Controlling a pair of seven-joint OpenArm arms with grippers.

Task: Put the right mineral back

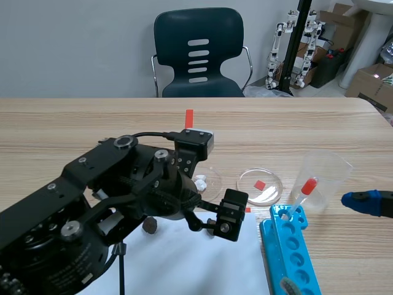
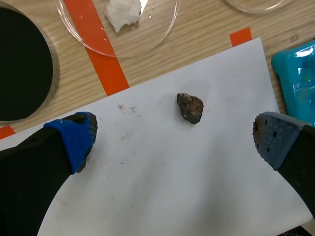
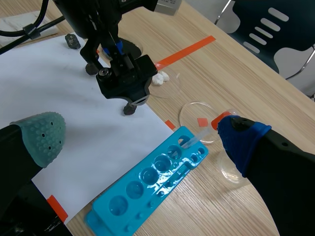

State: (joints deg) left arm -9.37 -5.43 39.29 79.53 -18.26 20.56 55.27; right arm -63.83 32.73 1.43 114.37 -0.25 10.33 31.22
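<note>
Wooden table [image 1: 73, 123], dark chair [image 1: 198, 55] behind it.

Scene view: the left arm stands over a white paper sheet [image 1: 184, 264]. A red-bulbed pipette [image 1: 305, 192] rests with its tip in the end of the blue well tray [image 1: 295, 252], beside a clear plastic cup [image 1: 328, 169] that looks empty. The near petri dish [image 1: 261, 184] holds a small red square.

Left wrist view: the left gripper [image 2: 172, 135] is spread wide and grips nothing. The brown mineral [image 2: 190, 108] lies on the paper just ahead, between the fingers. A second dish [image 2: 98, 46] contains a white lump [image 2: 123, 12]. Procedure: centre over the mineral, lower until both pads flank it, then close gently. The stone is small and irregular and may roll. Avoid pinching the paper.

Right wrist view: the right gripper [image 3: 142, 137] is fully open and empty, near the tray and cup.
</note>
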